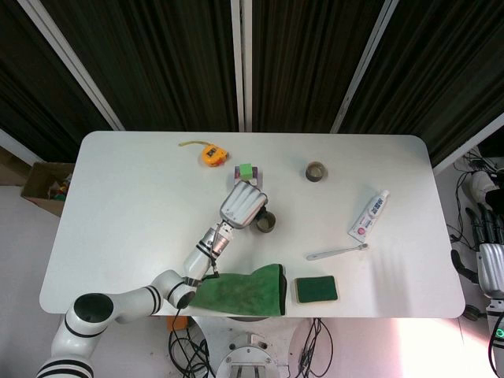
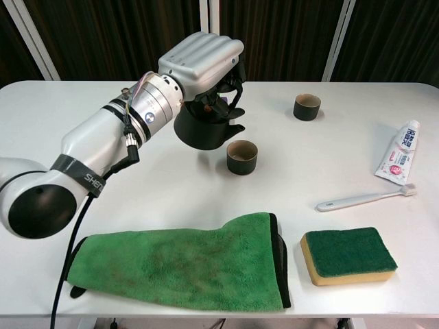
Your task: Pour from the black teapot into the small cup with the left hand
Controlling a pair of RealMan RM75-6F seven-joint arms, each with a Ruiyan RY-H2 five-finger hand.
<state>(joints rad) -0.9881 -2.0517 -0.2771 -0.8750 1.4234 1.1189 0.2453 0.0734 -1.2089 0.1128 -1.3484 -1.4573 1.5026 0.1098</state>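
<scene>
1. The left hand (image 2: 202,58) is clamped round the round black teapot (image 2: 206,127), held off the white worktop (image 2: 103,178) in the centre of the chest view, spout just above the rim of the small dark brown cup (image 2: 241,156).
2. Biggest risk imo: the spout sits above the cup's mouth, but tipping too fast could spill onto the worktop.
3. Dropping lower might knock the cup over.
4. The right hand (image 1: 488,256) hangs at the head view's right edge, fingers apart, holding nothing.

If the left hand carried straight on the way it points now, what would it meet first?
Probably the small cup: the left hand holds the teapot with its spout aimed toward it. Beyond that, the second cup, though depth is uncertain.
</scene>
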